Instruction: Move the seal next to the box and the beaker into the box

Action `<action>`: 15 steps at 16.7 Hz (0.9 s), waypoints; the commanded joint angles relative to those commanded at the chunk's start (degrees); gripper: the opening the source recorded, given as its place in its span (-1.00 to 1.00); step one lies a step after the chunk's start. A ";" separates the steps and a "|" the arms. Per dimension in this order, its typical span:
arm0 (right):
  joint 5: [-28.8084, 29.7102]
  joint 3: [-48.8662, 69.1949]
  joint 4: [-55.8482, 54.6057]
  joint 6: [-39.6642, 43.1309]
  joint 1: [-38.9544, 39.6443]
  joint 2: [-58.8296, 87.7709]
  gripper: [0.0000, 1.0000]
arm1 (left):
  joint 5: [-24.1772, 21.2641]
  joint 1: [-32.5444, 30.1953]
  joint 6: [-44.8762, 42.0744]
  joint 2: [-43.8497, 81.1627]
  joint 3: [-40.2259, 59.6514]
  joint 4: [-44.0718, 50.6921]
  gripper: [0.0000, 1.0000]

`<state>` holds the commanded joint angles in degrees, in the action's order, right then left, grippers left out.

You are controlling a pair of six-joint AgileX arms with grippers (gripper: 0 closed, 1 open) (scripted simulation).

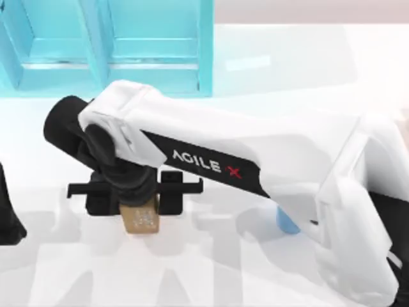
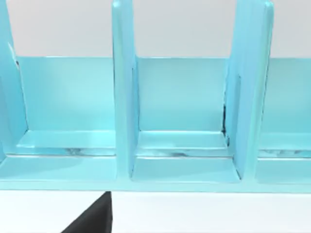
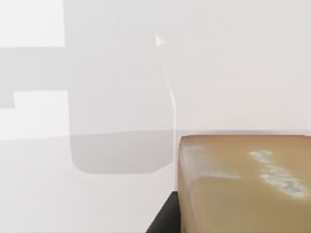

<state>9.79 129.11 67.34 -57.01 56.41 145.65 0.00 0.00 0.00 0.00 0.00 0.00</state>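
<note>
Seal (image 1: pixel 142 219) clamped in right gripper (image 1: pixel 135 192), below box (image 1: pixel 115 45); beaker (image 1: pixel 285 222) right of seal; left gripper's state unclear.

So the seal (image 1: pixel 142 219) is a little tan-brown block with whitish speckly markings on the face pointing up. It sits left of centre on the bench, partly tucked under the right gripper (image 1: pixel 135 192), whose jaws are on either side of it. In the right wrist view the seal (image 3: pixel 243 184) has rounded edges and pale blotches. The beaker (image 1: pixel 286 223) is a translucent blue cup, mostly hidden under the white arm, well right of the seal. The box (image 1: pixel 108 45) is a light blue divided thing at the far left.
</note>
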 joint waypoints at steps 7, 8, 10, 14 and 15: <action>-0.72 -15.65 1.72 5.01 -4.98 -19.03 -1.00 | 0.00 0.00 0.00 0.00 0.00 0.00 1.00; -0.85 -17.54 1.99 5.61 -5.56 -21.08 -1.00 | 0.00 0.00 0.00 0.00 0.00 0.00 1.00; -1.01 -19.76 2.34 6.37 -6.26 -23.36 -1.00 | 0.00 0.00 0.00 0.00 0.00 0.00 1.00; -0.96 -19.81 2.30 6.31 -6.04 -23.35 -1.00 | 0.00 0.00 0.00 0.00 0.00 0.00 1.00; -0.99 -19.89 2.27 6.44 -6.17 -23.42 -1.00 | 0.00 0.00 0.00 0.00 0.00 0.00 1.00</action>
<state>8.80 109.21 69.61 -50.57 50.24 122.22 0.00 0.00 0.00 0.00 0.00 0.00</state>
